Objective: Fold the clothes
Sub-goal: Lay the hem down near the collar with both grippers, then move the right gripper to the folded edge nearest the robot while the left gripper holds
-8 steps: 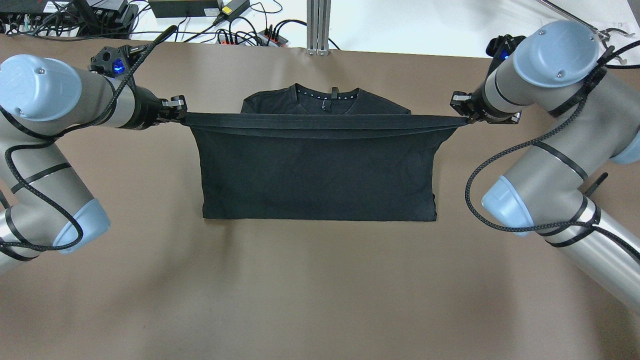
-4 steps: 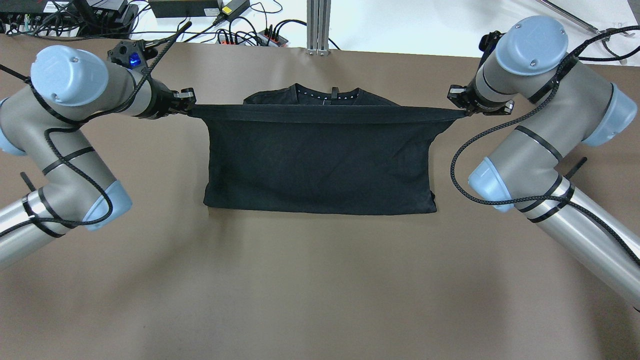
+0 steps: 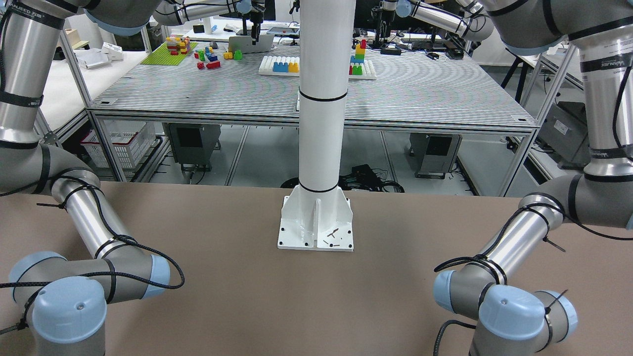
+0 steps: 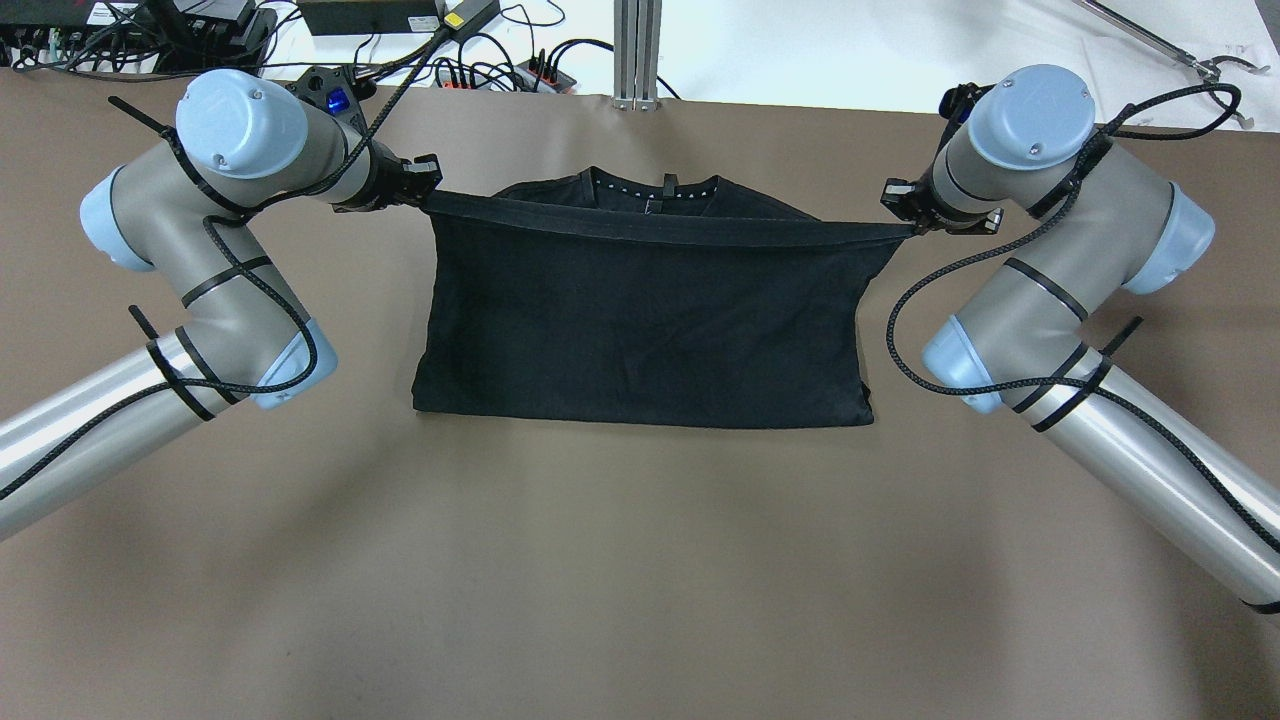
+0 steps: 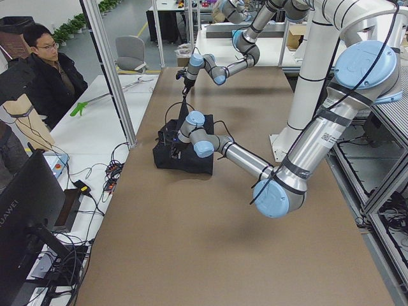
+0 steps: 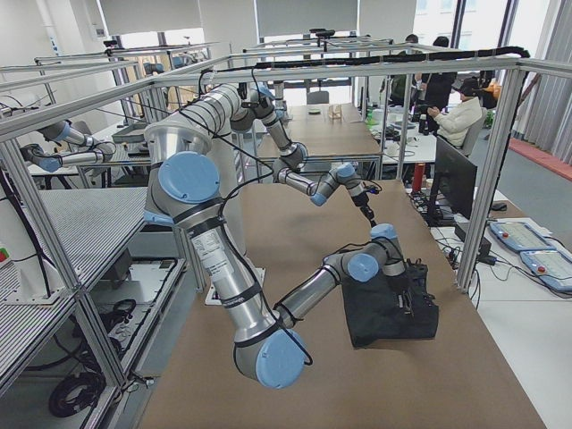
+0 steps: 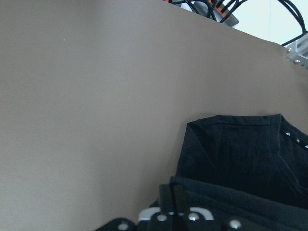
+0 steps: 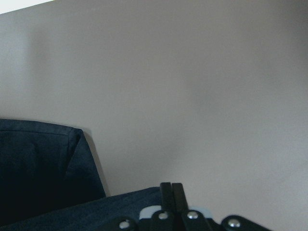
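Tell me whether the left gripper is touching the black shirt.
Touching. In the overhead view the left gripper pinches a corner of the black shirt, the hem running taut from it; the left wrist view shows its jaws shut on fabric.

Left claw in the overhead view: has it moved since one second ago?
Yes. The left claw moved inward and farther from the robot, closer to the shirt collar, which stayed put.

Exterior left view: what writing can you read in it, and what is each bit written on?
"HUAWEI": on the back of the black monitor, lower left.
Sticker on the left arm: too small to read.
Black garment: no writing visible.
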`<action>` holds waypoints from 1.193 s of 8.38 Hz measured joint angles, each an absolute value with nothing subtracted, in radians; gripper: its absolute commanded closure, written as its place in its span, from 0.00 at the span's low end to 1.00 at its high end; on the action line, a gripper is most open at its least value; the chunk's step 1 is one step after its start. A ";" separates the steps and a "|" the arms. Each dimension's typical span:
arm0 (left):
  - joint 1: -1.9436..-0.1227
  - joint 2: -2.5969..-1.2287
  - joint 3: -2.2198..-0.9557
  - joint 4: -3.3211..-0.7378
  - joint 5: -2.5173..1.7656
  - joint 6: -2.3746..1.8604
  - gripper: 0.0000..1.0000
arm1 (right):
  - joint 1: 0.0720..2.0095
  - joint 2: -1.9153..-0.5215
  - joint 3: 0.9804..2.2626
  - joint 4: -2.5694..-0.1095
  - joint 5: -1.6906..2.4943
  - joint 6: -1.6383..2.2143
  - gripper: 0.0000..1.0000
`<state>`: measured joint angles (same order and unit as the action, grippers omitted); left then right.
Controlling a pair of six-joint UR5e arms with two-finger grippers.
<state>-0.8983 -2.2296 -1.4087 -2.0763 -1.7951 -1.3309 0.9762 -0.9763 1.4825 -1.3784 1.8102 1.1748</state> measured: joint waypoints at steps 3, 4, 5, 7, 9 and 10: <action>-0.902 -2.252 -1.342 -2.106 -1.792 -1.334 0.84 | 0.959 -0.895 1.371 -1.300 1.792 1.304 0.99; -0.902 -2.254 -1.332 -2.114 -1.792 -1.334 0.80 | 0.950 -0.879 1.345 -1.281 1.770 1.337 0.88; -0.903 -2.257 -1.323 -2.118 -1.792 -1.334 0.68 | 0.945 -0.872 1.320 -1.256 1.755 1.353 0.66; -0.914 -2.293 -1.269 -2.119 -1.792 -1.342 0.37 | 0.942 -0.858 1.294 -1.224 1.745 1.432 0.48; -0.922 -2.336 -1.196 -2.126 -1.794 -1.354 0.30 | 0.919 -0.842 1.290 -1.218 1.734 1.539 0.46; -0.923 -2.342 -1.184 -2.129 -1.795 -1.359 0.30 | 0.911 -0.842 1.295 -1.217 1.726 1.565 0.46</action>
<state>-0.9233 -2.3419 -1.1839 -2.1287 -1.7951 -1.3589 0.9109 -0.8421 1.2955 -1.2169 1.7256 1.5654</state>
